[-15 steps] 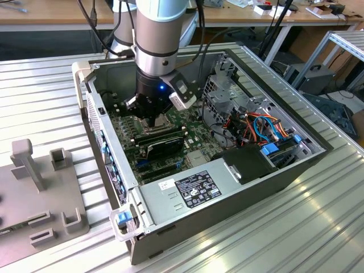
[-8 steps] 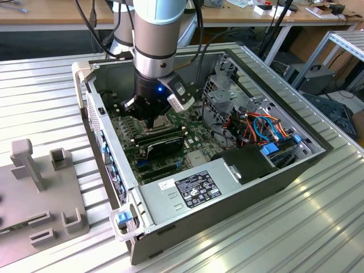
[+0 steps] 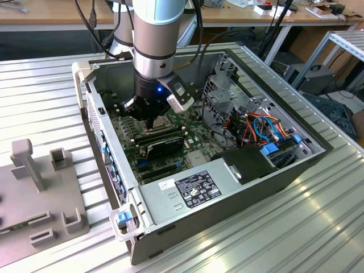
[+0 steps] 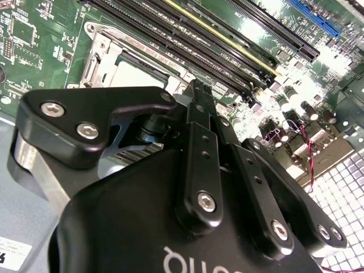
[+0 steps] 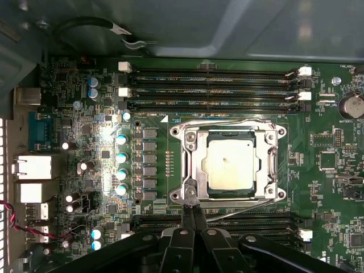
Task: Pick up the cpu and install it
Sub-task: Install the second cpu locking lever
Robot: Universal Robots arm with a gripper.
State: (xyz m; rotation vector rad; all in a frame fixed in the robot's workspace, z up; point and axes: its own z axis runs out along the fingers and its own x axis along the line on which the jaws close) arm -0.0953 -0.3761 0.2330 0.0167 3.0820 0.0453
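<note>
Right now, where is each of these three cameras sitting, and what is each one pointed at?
Exterior view: off the arm, above and to one side, looking down into the open grey computer case; the arm and black gripper show.
First wrist view: on the arm, looking straight down at the green motherboard, where the silver square cpu lies in its metal-framed socket; shut fingertips show.
Second wrist view: close behind the gripper, looking slantwise across the board.
Both wrist views share the socket and long black memory slots.

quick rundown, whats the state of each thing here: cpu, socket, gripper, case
cpu: lying flat inside the socket, not held
socket: metal frame around the cpu
gripper: shut, empty, tips at the socket frame's edge
computer case: side open, motherboard exposed
</note>
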